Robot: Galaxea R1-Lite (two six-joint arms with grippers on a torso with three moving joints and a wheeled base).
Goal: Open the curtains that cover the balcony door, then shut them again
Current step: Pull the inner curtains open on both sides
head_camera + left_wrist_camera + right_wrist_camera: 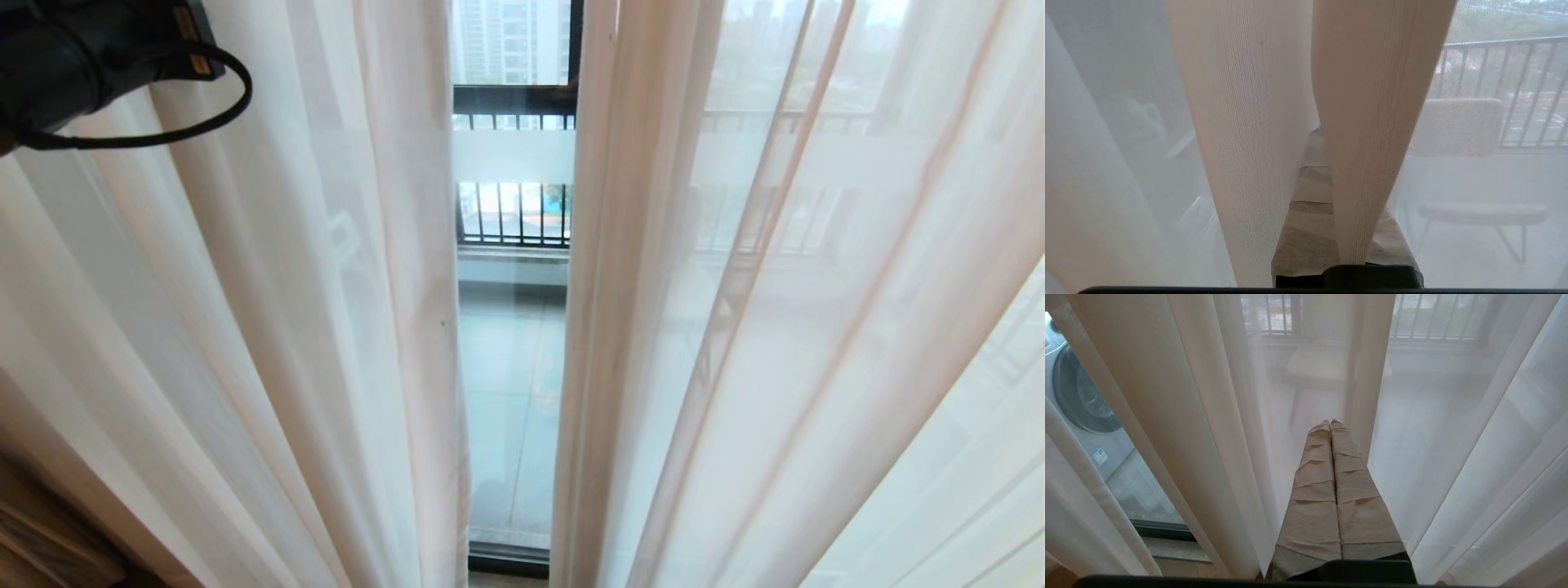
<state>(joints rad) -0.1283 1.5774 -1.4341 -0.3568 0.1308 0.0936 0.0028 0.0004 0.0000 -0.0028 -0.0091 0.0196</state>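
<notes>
The curtains showing here are sheer white panels, a left one [310, 327] and a right one [775, 327], parted by a narrow gap. Through that gap I see the balcony door glass [510, 384] with its frosted band [513, 157] and dark bottom frame [508, 562]. A strip of beige drape [49, 531] shows at the lower left. My left arm [73, 57] is raised at the upper left against the left panel. Its tape-wrapped left gripper [1318, 136] is shut, with a curtain fold [1367, 122] lying across its fingers. My right gripper [1331, 424] is shut and empty between sheer folds.
Beyond the glass are a black railing [514, 214], a chair [1457, 126] and a low stool [1482, 212] on the balcony floor. A washing machine [1077, 396] stands behind the glass on the left in the right wrist view.
</notes>
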